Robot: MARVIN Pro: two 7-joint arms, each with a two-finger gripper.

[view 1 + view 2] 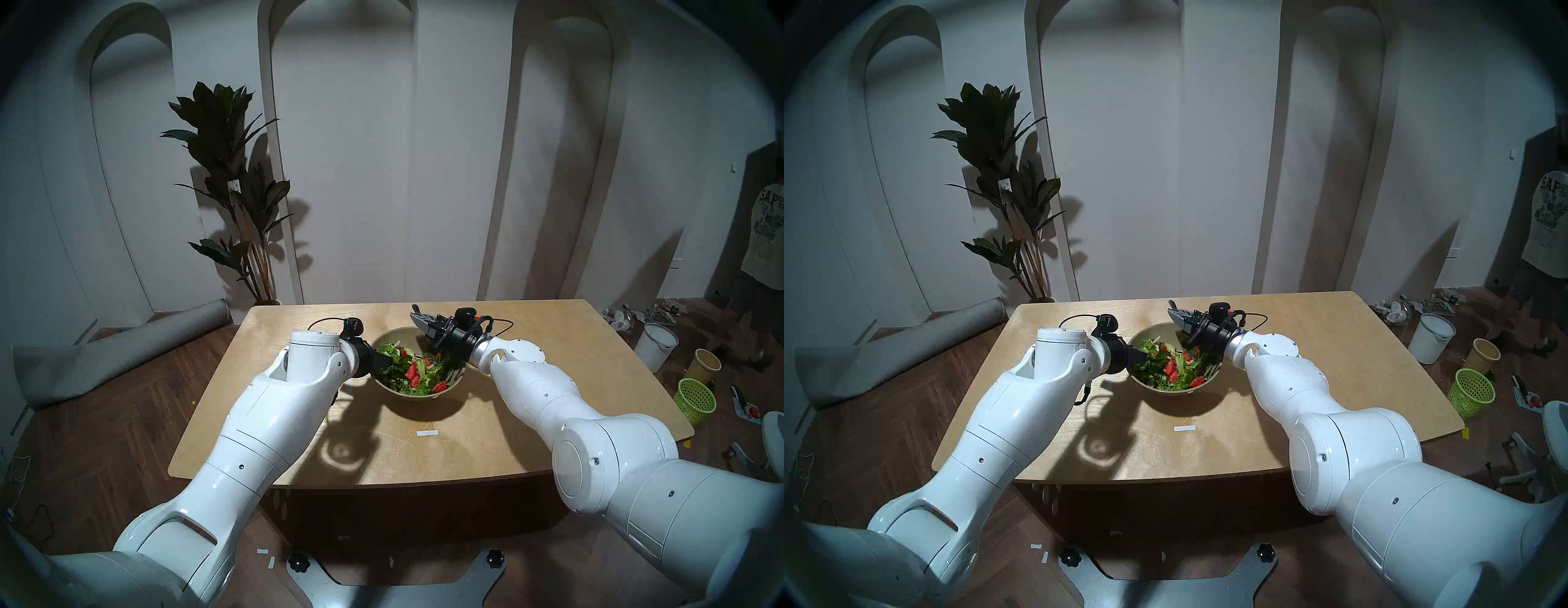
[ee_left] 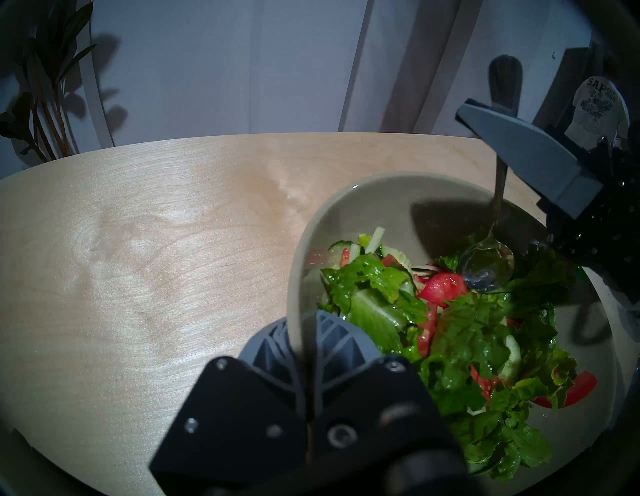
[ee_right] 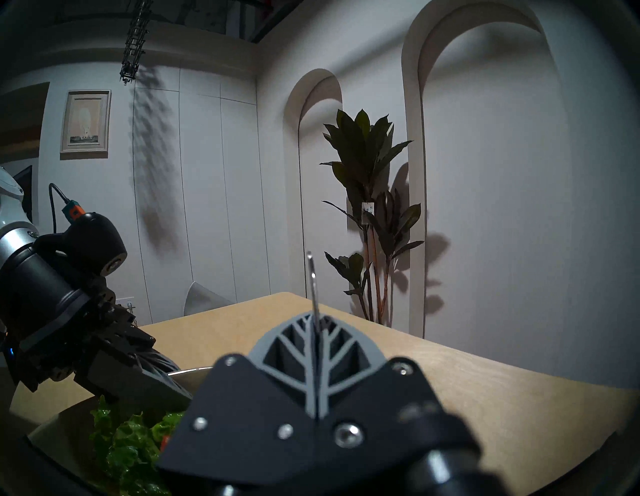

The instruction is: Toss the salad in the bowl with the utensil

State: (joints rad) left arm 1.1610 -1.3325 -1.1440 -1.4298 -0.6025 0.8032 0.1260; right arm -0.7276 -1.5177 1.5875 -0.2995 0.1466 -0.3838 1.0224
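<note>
Both grippers are clenched, left gripper (image 2: pixel 302 332) pinching the bowl (image 2: pixel 398 194) rim, right gripper (image 3: pixel 316 332) gripping the spoon (image 2: pixel 488 265) upright with its head on the salad (image 2: pixel 460 332) inside the bowl: mid-toss, next probably dig and lift.

Setting: a home-style room used as a robot test space. White walls with arched niches (image 1: pixel 343 148), herringbone wood floor (image 1: pixel 127 416), tall potted plant (image 1: pixel 237 187), framed picture (image 3: pixel 86 121). A rolled mat (image 1: pixel 123 352), buckets and a green basket (image 1: pixel 695 400) litter the floor (a person (image 1: pixel 765 237) stands at the right edge).
</note>
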